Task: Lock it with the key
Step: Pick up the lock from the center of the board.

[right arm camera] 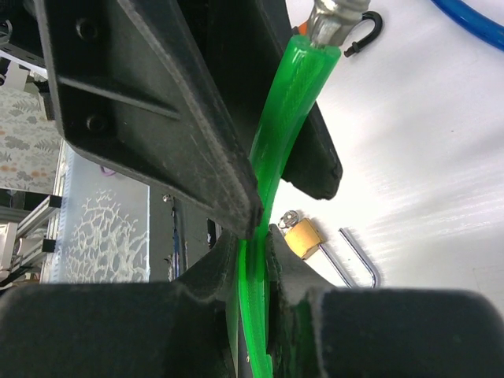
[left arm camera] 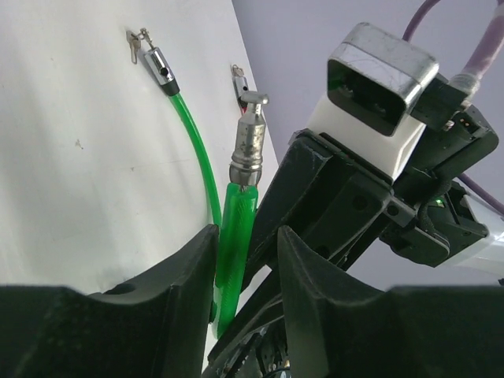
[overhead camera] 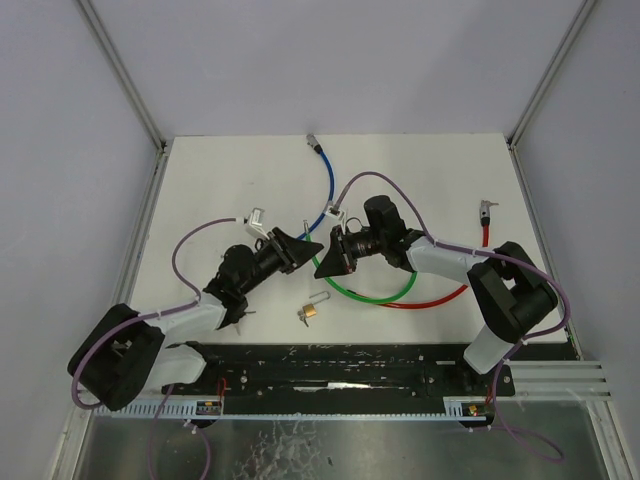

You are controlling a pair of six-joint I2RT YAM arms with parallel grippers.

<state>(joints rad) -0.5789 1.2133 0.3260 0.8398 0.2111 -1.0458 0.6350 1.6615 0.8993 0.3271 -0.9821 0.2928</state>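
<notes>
And there it was, both arms nose to nose over the middle of the table (overhead camera: 230,180), both on the green cable lock (left arm camera: 206,165). The right gripper (right arm camera: 253,264) had the cable pinched tight between its jaws, well down from the metal pin end (left arm camera: 249,142). The left gripper (left arm camera: 248,240) sat narrowly parted around a stretch nearer the pin: one finger against the cable, a sliver of daylight on the other side, so straddling it, not clamping it.

The cable's barrel end (left arm camera: 163,69) lay flat on the table well away from the pin, with a small key (left arm camera: 132,47) at its tip (whether it was seated in the keyhole was too small to tell). A brass padlock (right arm camera: 303,236) lay near the grippers, shackle open, untouched.

By my reading, this was the gathering step: pin end in hand, nothing joined yet. The next move called for the left claw to close on the cable and the right one to let go; only later would come a turn of the key.
</notes>
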